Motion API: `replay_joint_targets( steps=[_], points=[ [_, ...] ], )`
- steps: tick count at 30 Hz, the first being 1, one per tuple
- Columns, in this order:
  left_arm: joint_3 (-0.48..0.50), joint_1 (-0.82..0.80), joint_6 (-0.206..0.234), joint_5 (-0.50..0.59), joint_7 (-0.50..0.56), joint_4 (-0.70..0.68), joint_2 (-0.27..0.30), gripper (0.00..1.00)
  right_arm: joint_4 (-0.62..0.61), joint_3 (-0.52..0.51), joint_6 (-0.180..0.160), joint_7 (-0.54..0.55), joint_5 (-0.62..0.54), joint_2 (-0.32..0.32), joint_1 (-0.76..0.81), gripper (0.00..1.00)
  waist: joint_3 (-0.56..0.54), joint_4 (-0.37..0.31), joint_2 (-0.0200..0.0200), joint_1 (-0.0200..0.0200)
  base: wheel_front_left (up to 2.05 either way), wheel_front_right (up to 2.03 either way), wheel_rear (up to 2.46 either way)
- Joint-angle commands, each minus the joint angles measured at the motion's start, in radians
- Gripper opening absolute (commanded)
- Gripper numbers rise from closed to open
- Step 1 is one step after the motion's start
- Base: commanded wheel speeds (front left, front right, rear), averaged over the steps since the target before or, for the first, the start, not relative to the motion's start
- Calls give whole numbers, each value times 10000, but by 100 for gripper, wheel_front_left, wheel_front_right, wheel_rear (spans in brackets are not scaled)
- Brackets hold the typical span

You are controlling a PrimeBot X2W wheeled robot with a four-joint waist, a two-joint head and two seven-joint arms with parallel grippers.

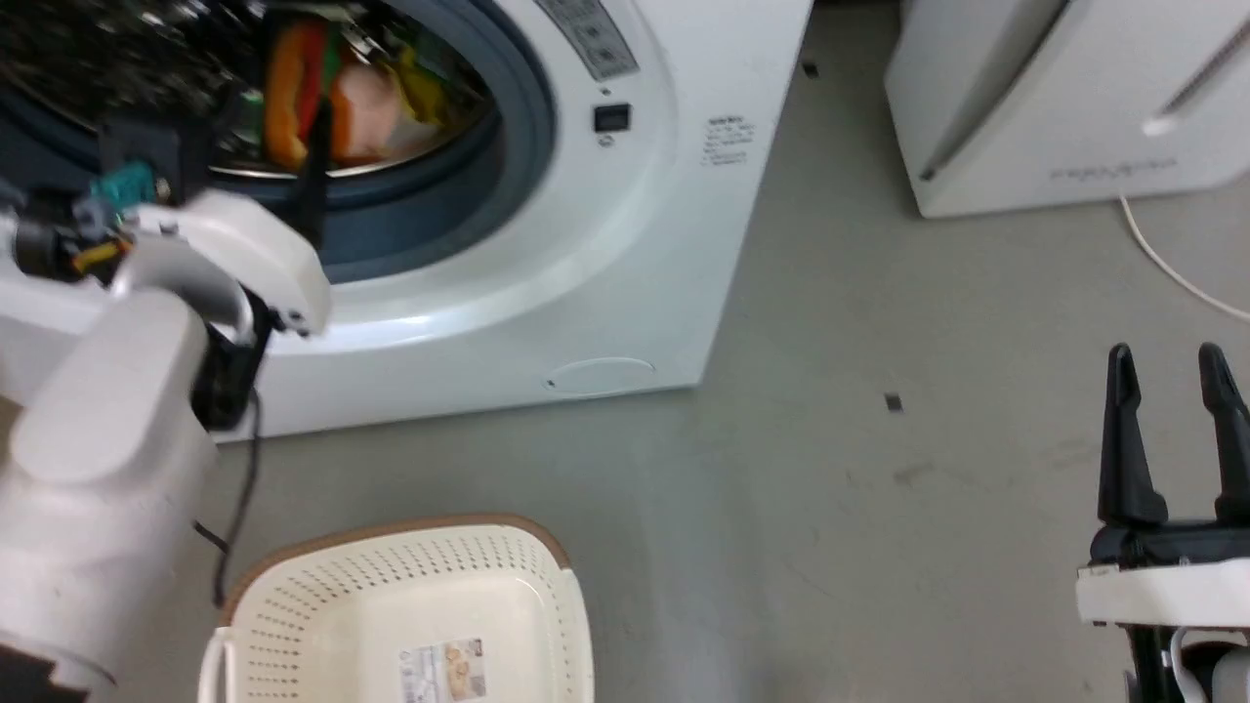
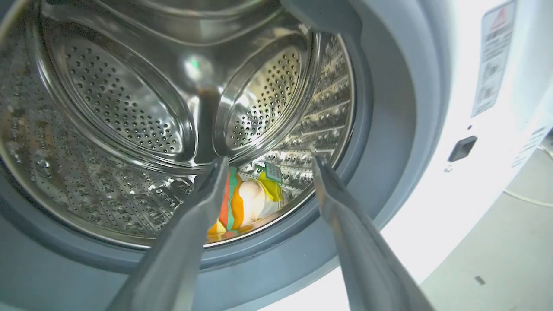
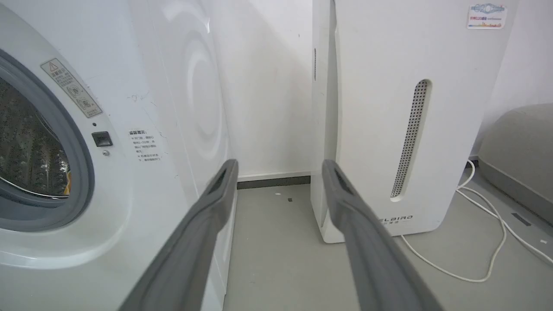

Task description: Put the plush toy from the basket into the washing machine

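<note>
The plush toy lies low inside the steel drum of the washing machine, just beyond the left gripper, whose fingers stand apart, holding nothing; the right gripper, also parted, hangs well apart from the basket

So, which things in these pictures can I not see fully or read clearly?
Plush toy, left wrist view: its left side is behind a finger of the left tool.
Basket, head view: the near part is cut off by the bottom edge; its sticker is blurred.
White appliance, right wrist view: the start of its lettering is behind the right tool.
Washing machine labels, right wrist view: print too small to read.
</note>
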Motion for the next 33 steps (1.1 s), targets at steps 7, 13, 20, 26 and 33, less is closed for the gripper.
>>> replay_joint_targets(
  steps=[7, 13, 20, 26, 33],
  points=[
    [776, 2633, 1239, -319, -719, -2074, -165, 100, -161, -130, -9, -46, -261, -1, 695, 100, -1485, 1141, -1, 2, 0, 0, 0],
    [1925, 5150, 2244, 176, -752, -4524, -365, 100, -210, -23, -9, -46, -270, -1, 1031, 100, -1875, 1331, -1, 2, 0, 0, 0],
    [2833, 7609, 2442, 1001, -755, -5938, -1008, 100, -184, 274, -9, -46, -220, -1, 1374, 100, -2131, 1534, -1, 2, 0, 0, 0],
    [3301, 8766, 2125, 1934, -755, -6439, -1586, 100, -150, 374, -9, -46, -172, -1, 1678, 100, -2258, 1777, -1, 2, 0, 0, 0],
    [3612, 9427, 1725, 3066, -756, -6394, -2223, 100, -120, 502, -9, -46, -147, -1, 1912, 100, -2383, 1906, -1, 2, 0, 0, 0]
  ],
)
